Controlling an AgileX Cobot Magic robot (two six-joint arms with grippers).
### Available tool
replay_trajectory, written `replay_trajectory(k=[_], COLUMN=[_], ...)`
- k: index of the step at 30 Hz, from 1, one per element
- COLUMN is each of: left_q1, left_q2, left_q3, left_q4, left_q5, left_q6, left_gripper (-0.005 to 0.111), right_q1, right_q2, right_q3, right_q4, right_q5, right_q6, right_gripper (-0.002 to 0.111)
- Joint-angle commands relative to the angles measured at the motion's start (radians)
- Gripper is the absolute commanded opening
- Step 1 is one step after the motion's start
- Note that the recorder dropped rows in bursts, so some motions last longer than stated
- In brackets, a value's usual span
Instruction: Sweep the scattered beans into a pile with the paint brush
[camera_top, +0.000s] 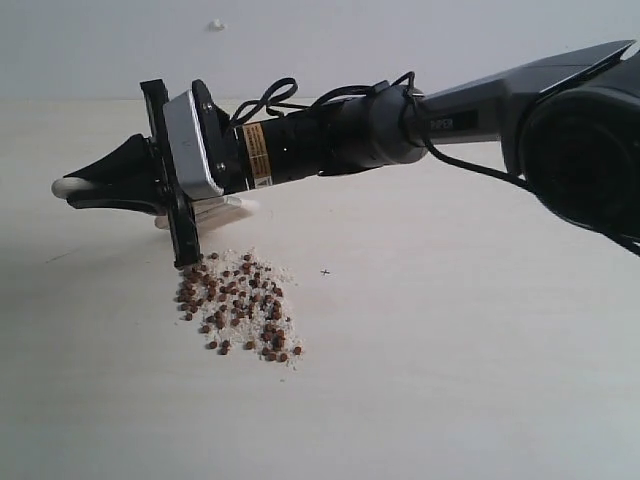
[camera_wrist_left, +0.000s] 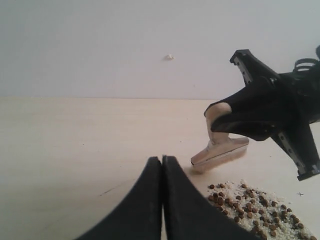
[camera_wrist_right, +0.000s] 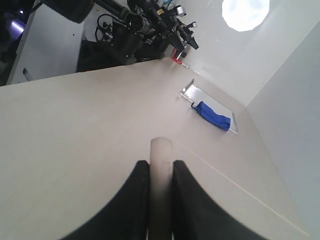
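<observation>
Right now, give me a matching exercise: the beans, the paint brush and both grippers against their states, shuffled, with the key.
1 beans
2 paint brush
3 left gripper
4 right gripper

A shut, holding nothing
B bunched in a loose heap
C clamped on the brush handle
D bristle end down, beside the heap

Pairs: 1-B, 2-D, 3-A, 4-C

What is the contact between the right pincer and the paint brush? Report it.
Touching. The right wrist view shows the right pincer closed on the handle of the paint brush, both fingers pressed against its sides with no gap.
</observation>
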Motion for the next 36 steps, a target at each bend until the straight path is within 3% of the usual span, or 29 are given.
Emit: replay_trajectory(k=[1, 19, 27, 36], left_q1=[0.003, 0.003, 0.003, 0.003], left_q2=[-0.003, -0.003, -0.003, -0.003], left_q3=[0.002, 0.002, 0.002, 0.002], left_q4=[-0.007, -0.007, -0.007, -0.007], left_q5=[-0.001, -0.001, -0.001, -0.001], left_q6=[0.002, 0.002, 0.002, 0.002], left_gripper=[0.0, 0.0, 0.0, 0.0], right_q1=[-0.005, -0.005, -0.005, -0.003], right_q2=[0.031, 0.033, -0.038, -0.05], right_q3=[-0.01, -0.01, -0.01, -0.01], right_q4=[0.032, -0.1, -0.078, -0.033], right_q5=[-0.006, -0.006, -0.006, -0.006], right_q6=[0.054, 0.545, 0.532, 0.37], right_gripper=[0.0, 0.0, 0.0, 0.0])
